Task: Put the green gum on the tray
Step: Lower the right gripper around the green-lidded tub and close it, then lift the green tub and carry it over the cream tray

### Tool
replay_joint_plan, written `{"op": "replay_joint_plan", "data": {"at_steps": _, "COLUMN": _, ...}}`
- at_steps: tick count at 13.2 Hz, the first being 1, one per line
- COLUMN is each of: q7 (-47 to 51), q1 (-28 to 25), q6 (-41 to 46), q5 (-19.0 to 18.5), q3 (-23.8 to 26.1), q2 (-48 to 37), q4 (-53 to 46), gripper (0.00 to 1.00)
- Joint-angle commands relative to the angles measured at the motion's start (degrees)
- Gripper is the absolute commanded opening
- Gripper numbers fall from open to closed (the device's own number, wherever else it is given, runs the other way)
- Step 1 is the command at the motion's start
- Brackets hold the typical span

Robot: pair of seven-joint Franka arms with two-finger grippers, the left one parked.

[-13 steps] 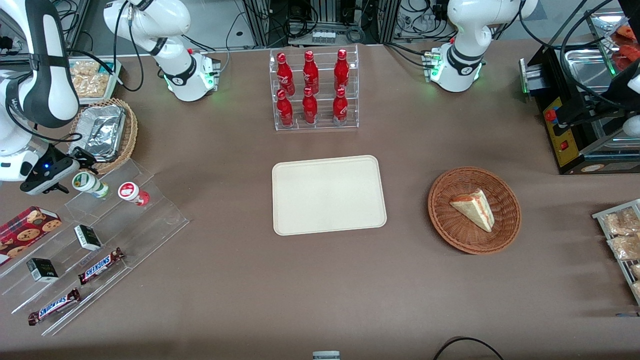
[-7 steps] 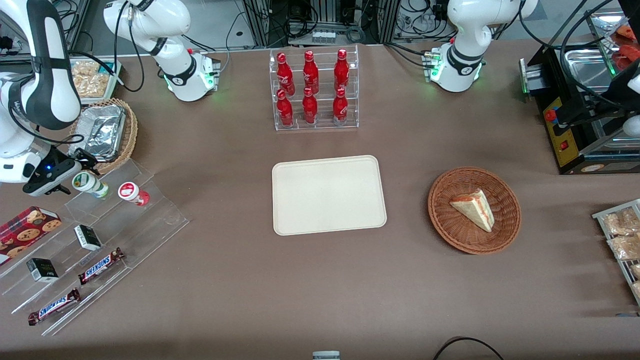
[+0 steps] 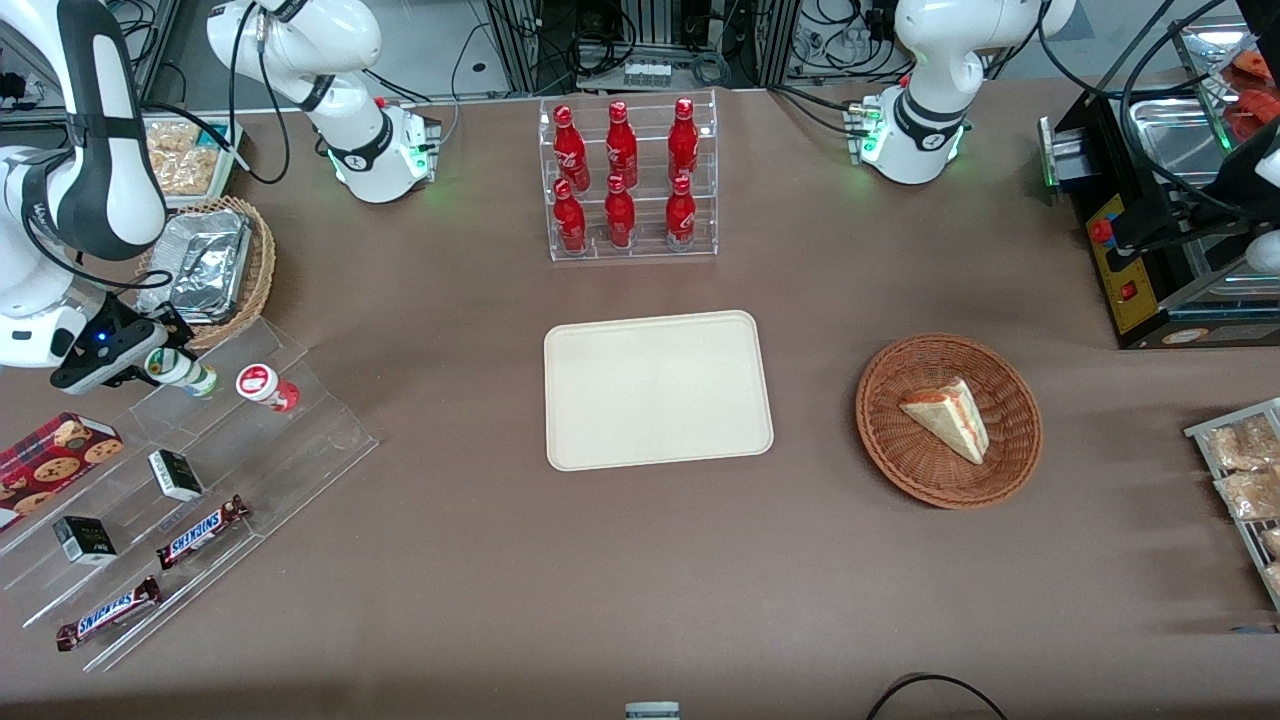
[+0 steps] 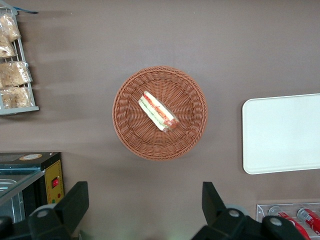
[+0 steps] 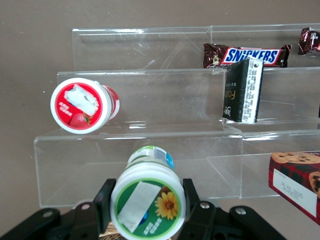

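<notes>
The pincer [image 5: 146, 202] straddles the green gum [image 5: 148, 201] on the clear stepped rack [image 5: 150, 140], fingers [image 5: 103, 199] closed on it and flanking its lid, beside the red gum [image 5: 83, 105]. The step in hand is the grasp. Next, the fingers should lift and carry it to the tray [image 3: 657, 389], well apart at mid-desk.

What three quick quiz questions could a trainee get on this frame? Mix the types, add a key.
1. True or false: the green gum already lies on the tray.
2. What sits between the fingers of the gripper?
   A. red gum bottle
   B. green gum
   C. Snickers bar
3. What food is in the wicker basket?

Key:
1. False, it is on the clear stepped rack.
2. B
3. A sandwich wedge.
</notes>
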State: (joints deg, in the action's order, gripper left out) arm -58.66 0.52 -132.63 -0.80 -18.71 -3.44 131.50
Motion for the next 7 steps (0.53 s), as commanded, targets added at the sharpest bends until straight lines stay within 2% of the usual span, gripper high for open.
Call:
{"op": "replay_joint_plan", "data": {"at_steps": 1, "q7": 0.65, "q1": -0.44, "q6": 0.44, "q5": 0.8, "q3": -0.01, "q2": 0.28, "q4": -2.03, "gripper": 0.0}}
{"op": "replay_joint_plan", "data": {"at_steps": 4, "q7": 1.09, "q1": -2.19, "q6": 8.68, "q5": 0.8, "q3": 0.07, "q2": 0.28, "q4": -8.52, "gripper": 0.0}}
{"op": "replay_joint_plan", "data": {"at_steps": 7, "q7": 6.26, "q1": -5.61, "q6": 18.08, "q5": 0.8, "q3": 0.25, "q2": 0.1, "q4": -14.5, "gripper": 0.0}}
